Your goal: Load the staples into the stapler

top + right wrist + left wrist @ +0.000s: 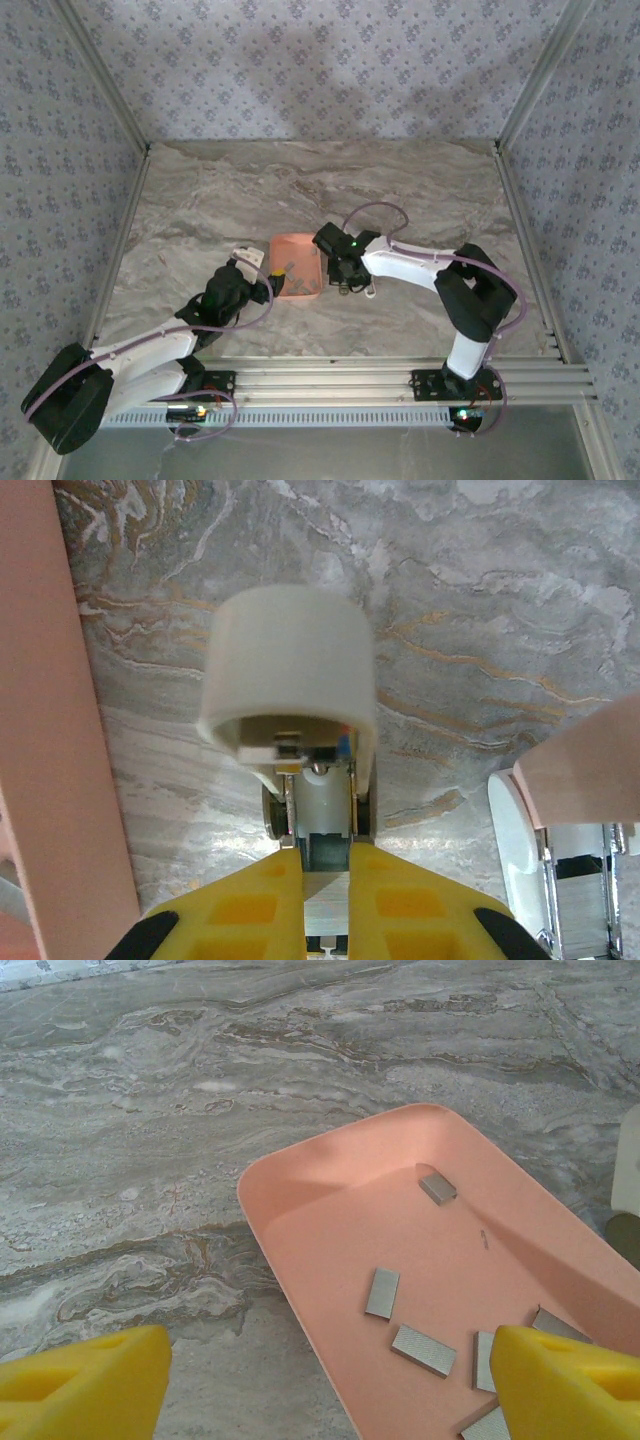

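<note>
Grey staple strip between right fingers (400, 900)

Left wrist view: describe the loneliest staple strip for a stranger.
Find the salmon-orange tray on the marble table. One grey staple strip lies near its far corner. It lies alone; the other strips cluster at the near end.

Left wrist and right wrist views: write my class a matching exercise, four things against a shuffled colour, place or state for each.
Things:
1 tray
2 staples
3 stapler
4 left fingers

Colour, place or state:
A wide open
B lying in the tray
C standing beside the tray
D salmon-orange

Pairs: 1-D, 2-B, 3-C, 4-A
</note>
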`<move>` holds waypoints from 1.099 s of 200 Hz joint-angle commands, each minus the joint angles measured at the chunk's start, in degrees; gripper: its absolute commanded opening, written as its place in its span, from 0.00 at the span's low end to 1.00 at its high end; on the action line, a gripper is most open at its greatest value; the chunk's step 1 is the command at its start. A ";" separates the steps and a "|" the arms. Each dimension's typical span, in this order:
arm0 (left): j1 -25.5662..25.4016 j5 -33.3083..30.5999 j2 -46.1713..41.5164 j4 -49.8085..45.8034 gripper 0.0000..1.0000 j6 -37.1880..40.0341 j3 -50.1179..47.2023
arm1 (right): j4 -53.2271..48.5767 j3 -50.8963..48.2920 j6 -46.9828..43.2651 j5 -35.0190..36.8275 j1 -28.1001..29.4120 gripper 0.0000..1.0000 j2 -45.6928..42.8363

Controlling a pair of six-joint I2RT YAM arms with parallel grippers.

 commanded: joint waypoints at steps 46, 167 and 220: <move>0.36 0.26 -0.99 0.64 0.83 0.57 1.42 | -6.02 2.48 -1.21 1.10 1.12 0.13 2.04; 0.29 0.31 -0.94 0.42 0.83 0.74 1.59 | -7.02 4.88 -1.34 0.39 1.51 0.26 0.46; 0.35 0.56 -0.68 0.62 0.84 0.58 1.94 | -6.79 3.98 -1.45 0.21 0.79 0.28 -2.88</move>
